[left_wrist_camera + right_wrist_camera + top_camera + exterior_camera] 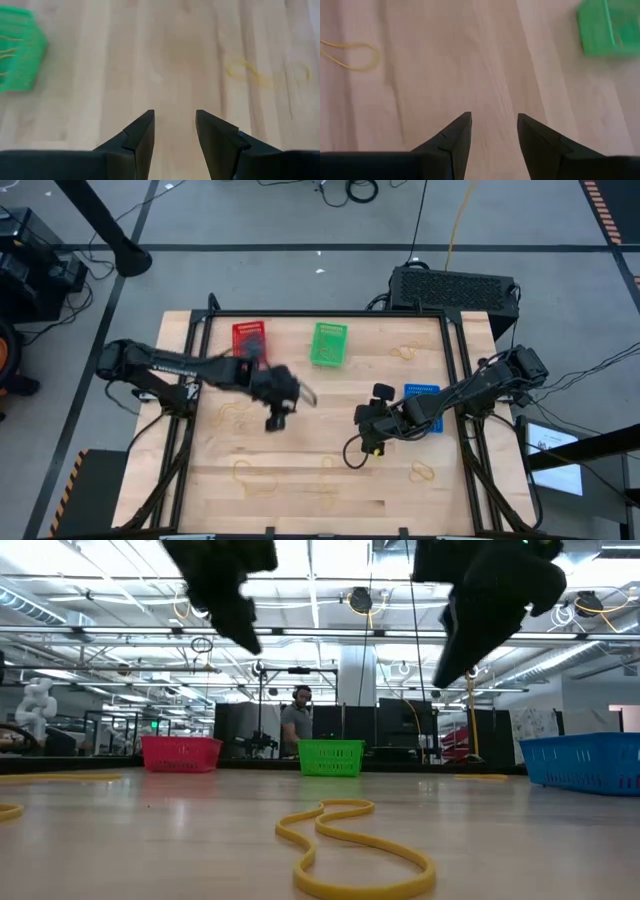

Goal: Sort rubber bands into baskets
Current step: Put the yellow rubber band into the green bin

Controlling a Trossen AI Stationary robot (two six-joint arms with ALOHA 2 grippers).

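The red basket [249, 340], the green basket [328, 343] and the blue basket [422, 405] stand on the wooden table. Yellow-tan rubber bands lie loose on the wood, among them one at the left [235, 415], one at the far right [403, 350] and one near the front [350, 840]. My left gripper [308, 394] hangs above the table's middle, open and empty [175, 117]. My right gripper [362, 420] hangs just left of the blue basket, open and empty [494, 120]. Both are clear of the wood in the low view.
More yellow bands lie near the front edge [245, 472] [420, 472]. A big black box [455, 288] stands behind the table's far right corner. A person [297, 720] sits in the room beyond the table.
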